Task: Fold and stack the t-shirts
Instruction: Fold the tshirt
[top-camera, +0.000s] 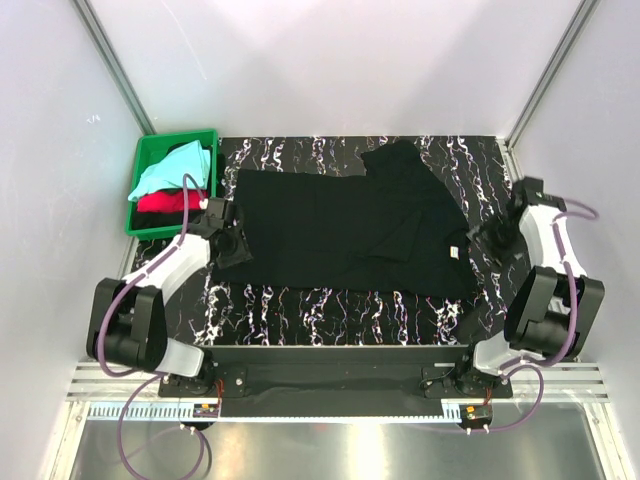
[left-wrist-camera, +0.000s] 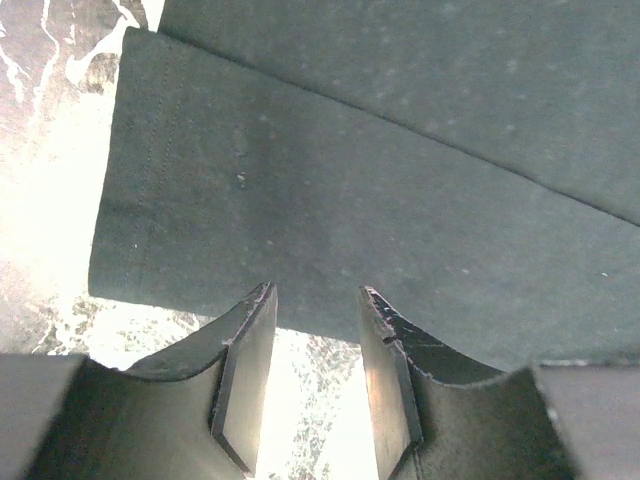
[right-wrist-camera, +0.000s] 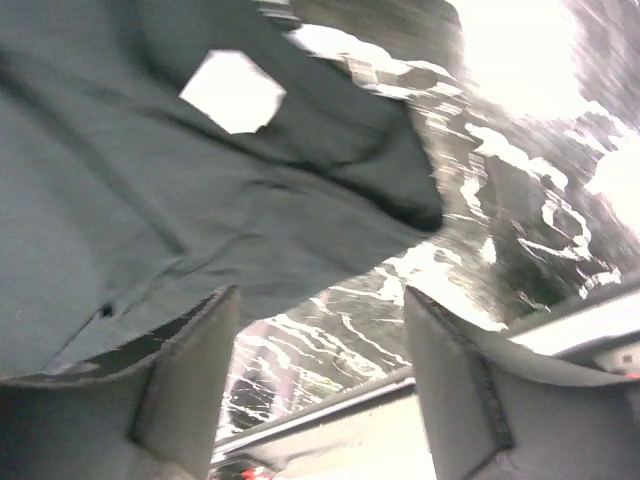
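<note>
**Item 1. Black tee** (top-camera: 345, 225): lies spread at the centre of the worktop (top-camera: 330, 312). It is mostly flat, with a bunched, turned-over portion at its 1 o'clock corner. The white neck label (top-camera: 456, 252) sits at about 4 o'clock on the garment. Not yet folded.

**Item 2. Aqua tee** (top-camera: 172, 166) and **red tee** (top-camera: 163, 204): both lie crumpled in the green crate (top-camera: 180, 136) at 10 o'clock on the worktop, aqua uppermost. Neither is folded or stacked.

**Item 3. Left gripper** (top-camera: 228, 236): at 9 o'clock of the black tee, low over its edge. In the wrist view the fingers are partly apart. The hem runs just under their tips and no cloth is pinched between them.

**Item 4. Right gripper** (top-camera: 490, 238): at 3 o'clock of the black tee, near the label. Its fingers are spread wide and nothing is held between them. The wrist view is blurred, and the cloth edge lies to one side of the gap.

**Hazards, as judged:**
- The left gripper may close on a single layer or slip off the hem, because its tips barely overlap the edge. The fold would then drag unevenly.
- The 1 o'clock bunching may be folded in if it is not smoothed, giving a lumpy, crooked packet.
- The right gripper may catch only the label or collar, which would pull the neckline askew.
- Lifting one side alone could slide the whole garment across the worktop.
</note>
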